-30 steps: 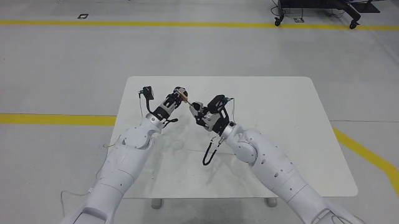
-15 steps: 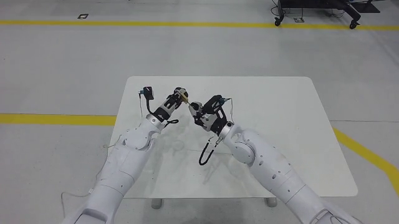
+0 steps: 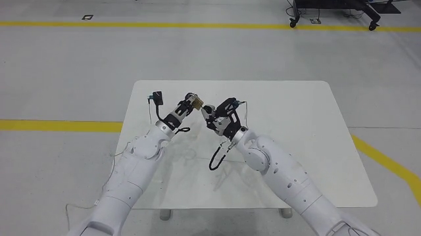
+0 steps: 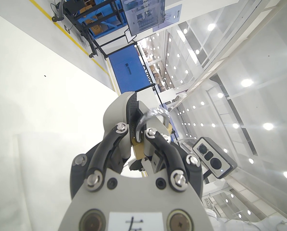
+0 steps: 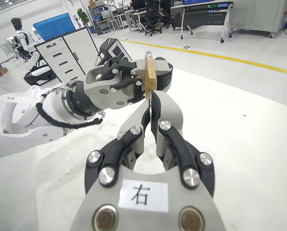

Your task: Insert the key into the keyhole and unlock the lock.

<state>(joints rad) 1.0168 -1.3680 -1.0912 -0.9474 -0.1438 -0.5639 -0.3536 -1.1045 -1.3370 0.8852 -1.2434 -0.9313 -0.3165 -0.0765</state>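
On the left, the left claw (image 3: 191, 102) is held above the white surface (image 3: 296, 104), clamped on the brass lock (image 3: 197, 104). Its pads grip the lock's shackle, so much of the body is exposed; the silver shackle (image 4: 155, 116) loops around a finger, short of the fingertips. A small black camera module (image 3: 156, 96) sits on that wrist. Just to the right, the right claw (image 3: 209, 112) faces it, fingers closed on the key (image 5: 149, 104). The key is seen edge-on as a thin metal strip between the pads. Its tip meets the lower end of the lock; whether it is in the keyhole cannot be told, as the claw's own fingers crowd the spot. A black cable (image 3: 217, 157) loops beneath the right wrist. Farther right on the surface lies a tiny dark speck (image 5: 244, 115).
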